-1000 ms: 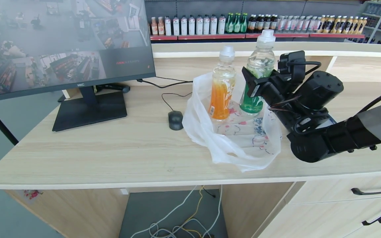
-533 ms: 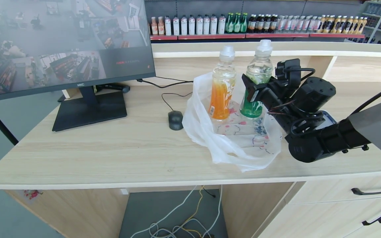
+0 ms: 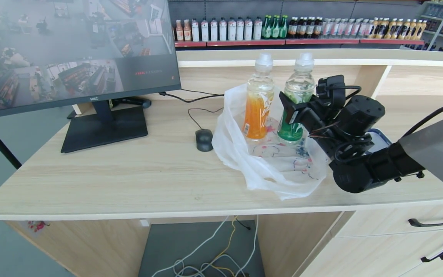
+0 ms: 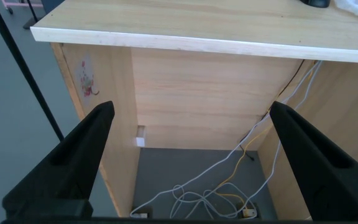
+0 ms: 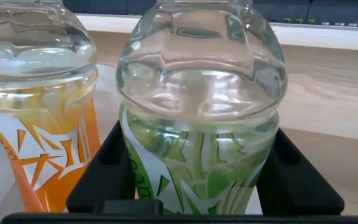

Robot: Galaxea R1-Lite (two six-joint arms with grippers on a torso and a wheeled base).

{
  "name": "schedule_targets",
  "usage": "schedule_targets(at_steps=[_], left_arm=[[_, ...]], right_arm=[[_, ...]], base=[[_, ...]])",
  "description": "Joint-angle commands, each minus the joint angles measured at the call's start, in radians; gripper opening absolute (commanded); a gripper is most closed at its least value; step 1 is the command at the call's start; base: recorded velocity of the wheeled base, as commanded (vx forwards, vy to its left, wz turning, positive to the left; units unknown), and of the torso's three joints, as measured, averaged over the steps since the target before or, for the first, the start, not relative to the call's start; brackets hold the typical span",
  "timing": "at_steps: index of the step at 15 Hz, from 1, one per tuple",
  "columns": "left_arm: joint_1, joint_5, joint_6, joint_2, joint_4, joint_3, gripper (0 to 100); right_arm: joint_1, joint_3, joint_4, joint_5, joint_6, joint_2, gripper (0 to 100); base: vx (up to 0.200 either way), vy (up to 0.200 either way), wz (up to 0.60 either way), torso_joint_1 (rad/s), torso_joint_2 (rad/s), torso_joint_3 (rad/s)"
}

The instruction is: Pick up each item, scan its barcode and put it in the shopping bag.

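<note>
1. My right gripper [image 5: 197, 183] is clamped on the green bottle [image 3: 300, 88] - one finger on each side of the label, just below the clear shoulder.
2. The green bottle is upright, white cap on top, with its lower end down inside the shopping bag [image 3: 267, 169]. I cannot tell whether its base rests on the bag's bottom.
3. An orange bottle [image 3: 258, 104] stands upright in the same bag, just beside the green one on my left. The two are close, but I cannot tell if they touch.
4. The bag is thin white plastic with a coloured print, slumped open on the wooden counter [image 3: 129, 177], its near edge close to the counter's front.
5. My left gripper [image 4: 191, 109] hangs low beside the counter, in front of the open space underneath - fingers spread wide, nothing between them. Loose cables [image 4: 210, 193] lie on the floor under there.
6. Farther to my left on the counter sit a dark mouse [image 3: 204, 139], just beside the bag, and a monitor [image 3: 71, 50] on its stand.
7. Behind the counter, a shelf [image 3: 302, 40] carries a row of bottles.
</note>
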State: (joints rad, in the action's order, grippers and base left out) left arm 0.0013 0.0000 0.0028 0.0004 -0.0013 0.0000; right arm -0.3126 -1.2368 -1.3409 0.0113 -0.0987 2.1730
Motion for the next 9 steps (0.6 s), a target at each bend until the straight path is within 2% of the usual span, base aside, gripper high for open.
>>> schedule_targets(at_steps=[1, 9], left_arm=[[0.0, 0.0, 0.0, 0.0, 0.0, 0.0, 100], [0.0, 0.0, 0.0, 0.0, 0.0, 0.0, 100]], right_arm=[[0.0, 0.002, 0.003, -0.001, 0.005, 0.013, 0], [0.0, 0.066, -0.026, -0.001, 0.02, 0.014, 0]], base=[[0.0, 0.0, 0.0, 0.0, 0.0, 0.0], [0.0, 0.0, 0.0, 0.0, 0.0, 0.0]])
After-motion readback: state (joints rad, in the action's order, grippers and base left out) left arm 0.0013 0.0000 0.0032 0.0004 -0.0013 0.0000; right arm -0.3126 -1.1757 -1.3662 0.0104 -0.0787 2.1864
